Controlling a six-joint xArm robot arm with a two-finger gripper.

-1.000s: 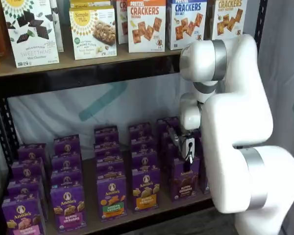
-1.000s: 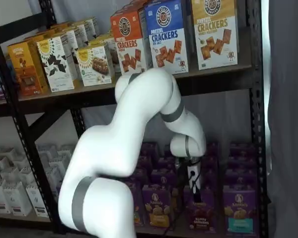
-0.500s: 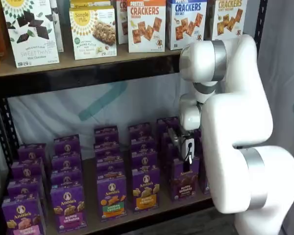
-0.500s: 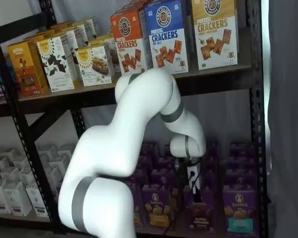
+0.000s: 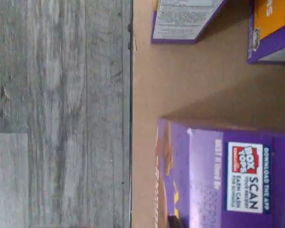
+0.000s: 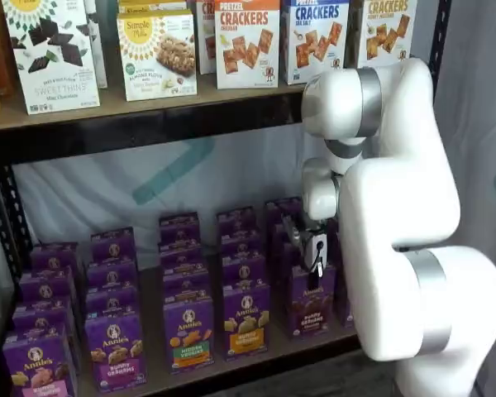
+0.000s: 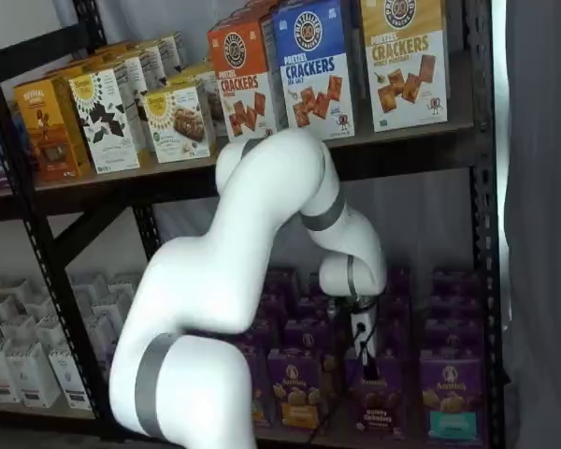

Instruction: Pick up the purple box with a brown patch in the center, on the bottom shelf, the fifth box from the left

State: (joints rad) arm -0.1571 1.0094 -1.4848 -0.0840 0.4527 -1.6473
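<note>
The arm (image 6: 397, 231) is glossy white in both shelf views, made of thick rounded segments with smooth shells. Grey metallic bands (image 6: 368, 101) circle the joints; 1 more band (image 7: 154, 383) sits on the big lower segment. The wrist segment (image 7: 353, 277) is smaller and also carries a grey ring. Below it hangs a white gripper body (image 6: 317, 248) with dark parts, and a thin black cable (image 7: 363, 332) runs along it.
</note>
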